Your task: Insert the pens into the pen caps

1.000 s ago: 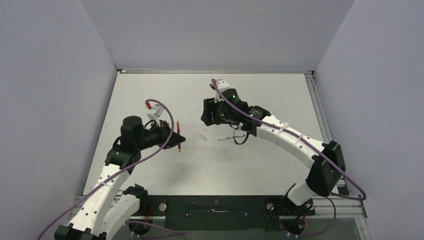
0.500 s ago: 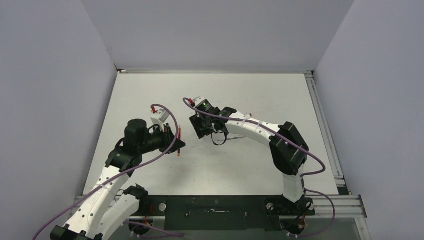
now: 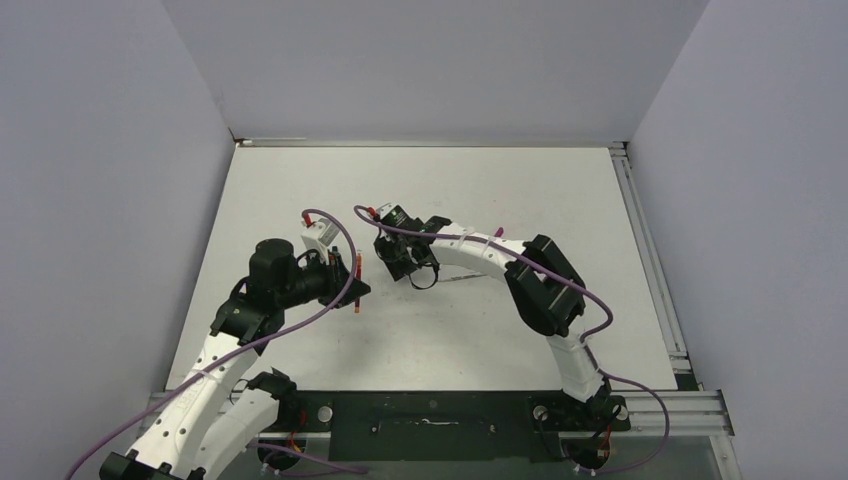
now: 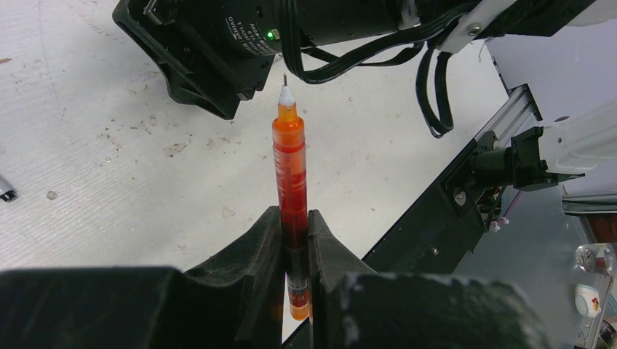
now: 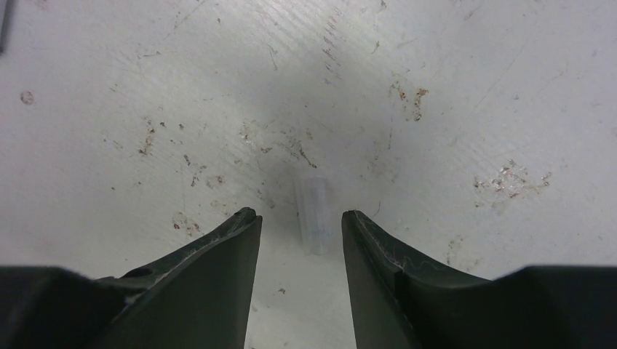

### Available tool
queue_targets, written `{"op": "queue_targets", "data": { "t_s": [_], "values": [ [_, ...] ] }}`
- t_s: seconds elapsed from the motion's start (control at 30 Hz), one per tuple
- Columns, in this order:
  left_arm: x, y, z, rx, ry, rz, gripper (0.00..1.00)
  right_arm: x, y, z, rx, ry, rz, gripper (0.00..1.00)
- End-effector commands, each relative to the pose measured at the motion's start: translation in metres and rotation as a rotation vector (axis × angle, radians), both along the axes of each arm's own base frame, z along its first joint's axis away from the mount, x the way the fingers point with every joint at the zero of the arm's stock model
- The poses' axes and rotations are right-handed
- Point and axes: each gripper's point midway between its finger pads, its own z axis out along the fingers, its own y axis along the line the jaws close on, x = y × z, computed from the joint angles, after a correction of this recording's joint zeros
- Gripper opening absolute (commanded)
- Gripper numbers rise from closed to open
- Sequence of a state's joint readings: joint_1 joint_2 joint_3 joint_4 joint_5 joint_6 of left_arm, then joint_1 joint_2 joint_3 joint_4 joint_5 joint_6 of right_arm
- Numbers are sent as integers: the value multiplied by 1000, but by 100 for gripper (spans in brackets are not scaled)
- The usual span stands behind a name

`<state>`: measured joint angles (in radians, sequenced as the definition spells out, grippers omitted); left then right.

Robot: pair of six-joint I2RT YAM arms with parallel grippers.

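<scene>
The left gripper [image 4: 295, 240] clamps the stiff red pen [image 4: 289, 156]; the right gripper [image 5: 300, 216], jaws apart, should pinch the light, probably slippery cap [image 5: 313, 212] mid-length.

the only lettering was a few lines of small white print on the black housing [image 4: 244, 47] of the other arm's wrist, just beyond the tip of the red pen [image 4: 289, 160] that the left claw [image 4: 294, 219] gripped, beside a lit green dot [image 4: 271, 33]. the print was tilted and too fine to read. no legible word or number showed in the overhead or right wrist views.
</scene>
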<state>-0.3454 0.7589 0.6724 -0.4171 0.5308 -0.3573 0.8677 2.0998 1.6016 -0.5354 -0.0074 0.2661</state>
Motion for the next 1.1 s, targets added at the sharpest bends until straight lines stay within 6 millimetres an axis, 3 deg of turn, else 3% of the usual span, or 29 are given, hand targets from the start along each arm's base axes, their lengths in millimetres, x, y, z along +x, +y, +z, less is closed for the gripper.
{"op": "queue_targets", "data": {
  "t_s": [0.0, 0.5, 0.7, 0.83, 1.07],
  "values": [
    [3, -1, 17, -8, -63, -3, 0, 10, 10, 7, 9, -36, 8, 45],
    [4, -1, 15, -5, -56, -3, 0, 7, -2, -23, -40, 7, 0, 29],
    [4, -2, 14, -6, -51, -7, 0, 4, -8, -33, -30, 49, -3, 6],
    [4, -2, 14, -8, -49, -11, 0, 3, -9, -30, 0, 63, -1, 5],
    [1, -6, 15, -23, -50, -32, 0, 6, -5, 4, 96, 32, -19, 5]
  ]
}}
